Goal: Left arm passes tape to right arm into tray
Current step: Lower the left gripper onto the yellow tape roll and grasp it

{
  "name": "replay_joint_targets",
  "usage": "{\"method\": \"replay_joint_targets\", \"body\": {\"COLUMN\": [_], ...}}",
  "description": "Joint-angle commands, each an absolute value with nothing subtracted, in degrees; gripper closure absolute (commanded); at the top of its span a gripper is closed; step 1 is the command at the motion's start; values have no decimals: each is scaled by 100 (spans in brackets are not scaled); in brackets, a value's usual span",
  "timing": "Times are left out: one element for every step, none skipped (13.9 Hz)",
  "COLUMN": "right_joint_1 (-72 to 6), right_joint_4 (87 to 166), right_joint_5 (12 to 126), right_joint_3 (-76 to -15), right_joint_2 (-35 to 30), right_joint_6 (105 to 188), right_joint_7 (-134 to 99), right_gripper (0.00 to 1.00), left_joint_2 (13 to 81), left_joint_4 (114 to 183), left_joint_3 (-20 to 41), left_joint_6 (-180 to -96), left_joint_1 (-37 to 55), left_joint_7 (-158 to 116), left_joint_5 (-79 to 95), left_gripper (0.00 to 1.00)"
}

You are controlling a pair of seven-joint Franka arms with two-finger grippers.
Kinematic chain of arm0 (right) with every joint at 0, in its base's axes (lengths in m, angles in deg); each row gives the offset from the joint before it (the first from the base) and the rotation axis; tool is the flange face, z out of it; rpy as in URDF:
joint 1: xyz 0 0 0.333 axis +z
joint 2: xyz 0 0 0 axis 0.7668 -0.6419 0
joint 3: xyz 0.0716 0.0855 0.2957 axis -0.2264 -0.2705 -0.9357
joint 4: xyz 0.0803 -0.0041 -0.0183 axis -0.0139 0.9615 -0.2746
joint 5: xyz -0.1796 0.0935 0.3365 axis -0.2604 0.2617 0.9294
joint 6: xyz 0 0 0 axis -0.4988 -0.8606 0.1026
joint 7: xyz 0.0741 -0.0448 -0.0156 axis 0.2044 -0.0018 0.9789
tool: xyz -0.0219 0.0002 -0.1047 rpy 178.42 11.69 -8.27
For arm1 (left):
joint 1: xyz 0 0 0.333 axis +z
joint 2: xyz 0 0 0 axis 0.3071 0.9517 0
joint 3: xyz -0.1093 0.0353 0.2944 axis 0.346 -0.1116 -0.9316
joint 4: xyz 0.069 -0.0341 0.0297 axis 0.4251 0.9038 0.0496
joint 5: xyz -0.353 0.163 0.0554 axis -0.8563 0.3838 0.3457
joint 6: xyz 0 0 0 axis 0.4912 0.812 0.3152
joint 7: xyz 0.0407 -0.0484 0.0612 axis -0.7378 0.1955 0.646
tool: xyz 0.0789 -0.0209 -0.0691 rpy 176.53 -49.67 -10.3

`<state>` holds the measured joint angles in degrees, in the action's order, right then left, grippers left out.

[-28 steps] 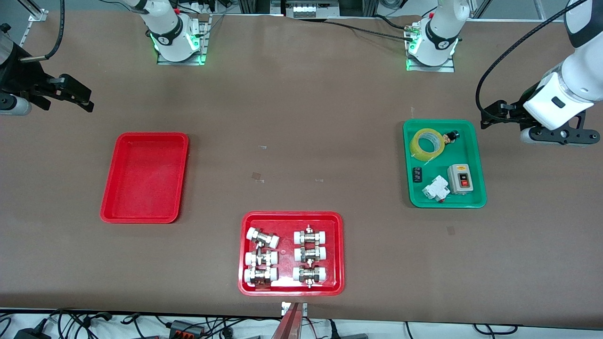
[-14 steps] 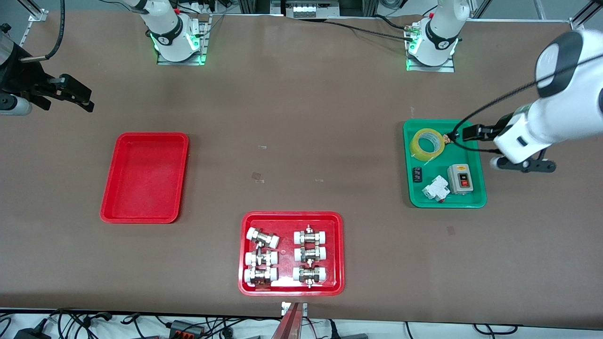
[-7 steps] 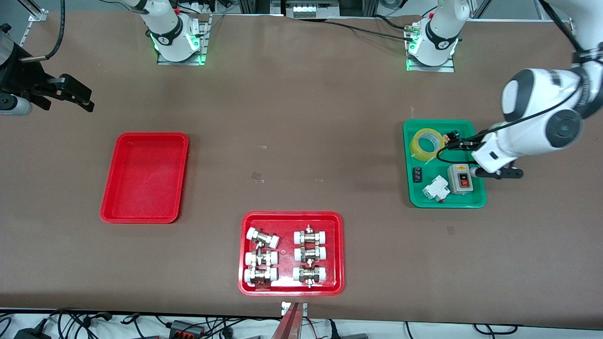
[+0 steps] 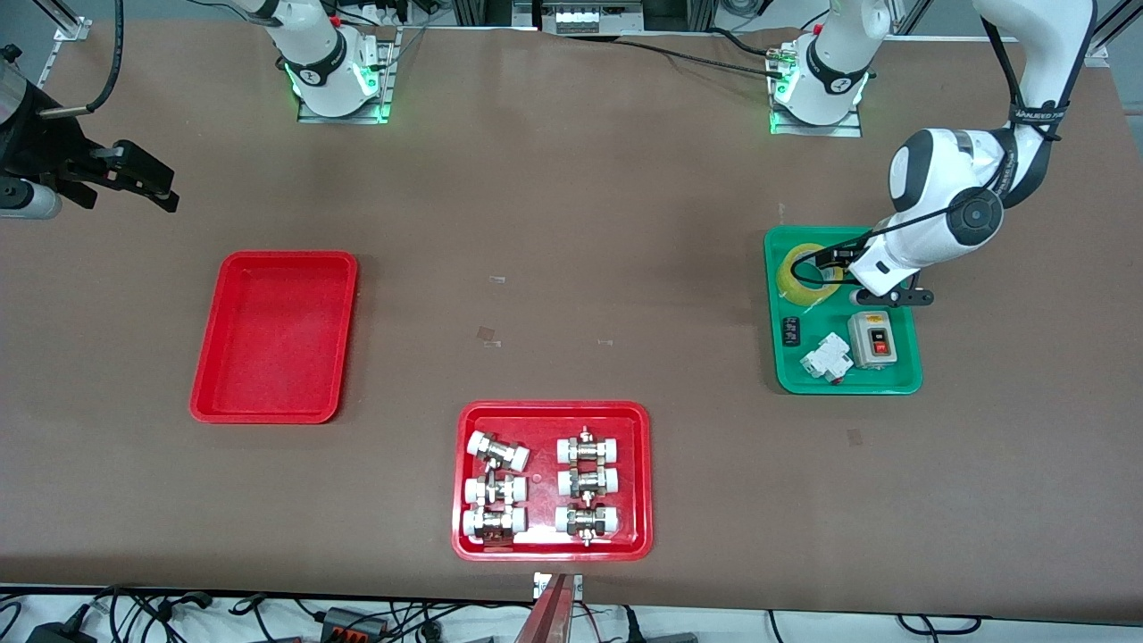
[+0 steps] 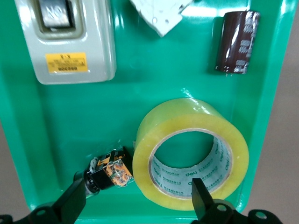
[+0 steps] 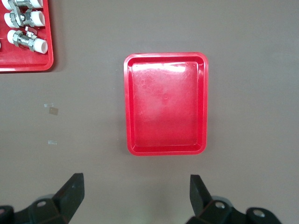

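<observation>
Over green tray (image 4: 900,379): left claw (image 5: 135,198), fingers spread wide, above tape (image 5: 190,153)
Right claw (image 6: 133,193): gaping, empty, waiting high above tabletop (image 4: 554,205)
Red tray (image 4: 272,336): empty

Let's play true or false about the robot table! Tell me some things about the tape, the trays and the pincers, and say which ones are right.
1. The translucent yellow roll of tape lies in the green plastic tray. True.
2. The left pincer is squeezing the tape. False: it is open, hanging over the tape, with one fingertip over the hole in the roll and the other outside it.
3. The plain shallow red plastic tray has nothing in it. True.
4. The right pincer holds a metal fitting. False: it is open and holds nothing, waiting up over the table at the right arm's end.
</observation>
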<state>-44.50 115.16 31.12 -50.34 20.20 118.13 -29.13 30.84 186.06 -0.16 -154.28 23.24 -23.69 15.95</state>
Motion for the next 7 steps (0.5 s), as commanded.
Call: {"method": "replay_joint_targets", "body": {"right_joint_1": [-4471,-4471,-4471,-4471,-4471,-4471,-4471], "right_joint_4": [11458,11467,11467,11467,11467,11467,11467], "right_joint_5": [3149,3149,3149,3149,3149,3149,3149], "right_joint_3": [-5059,-5059,-5059,-5059,-5059,-5059,-5059], "right_joint_2": [2004,2013,2013,2004,2004,2004,2004], "right_joint_6": [11726,11726,11726,11726,11726,11726,11726], "right_joint_7": [-2902,-2902,-2902,-2902,-2902,-2902,-2902], "right_gripper": [0,0,0,0,0,0,0], "left_joint_2": [3274,3292,3309,3353,3380,3423,3459], "left_joint_4": [18678,18678,18669,18669,18669,18669,18669], "left_joint_3": [42,42,42,42,42,42,42], "left_joint_6": [-15671,-15680,-15689,-15698,-15707,-15733,-15768], "left_joint_1": [2360,2342,2342,2342,2342,2342,2342], "left_joint_7": [-2076,-1996,-1986,-1986,-1986,-1986,-1986], "left_joint_5": [1669,1669,1669,1669,1669,1669,1669], "left_gripper": [0,6,11,15,17,20,30]}}
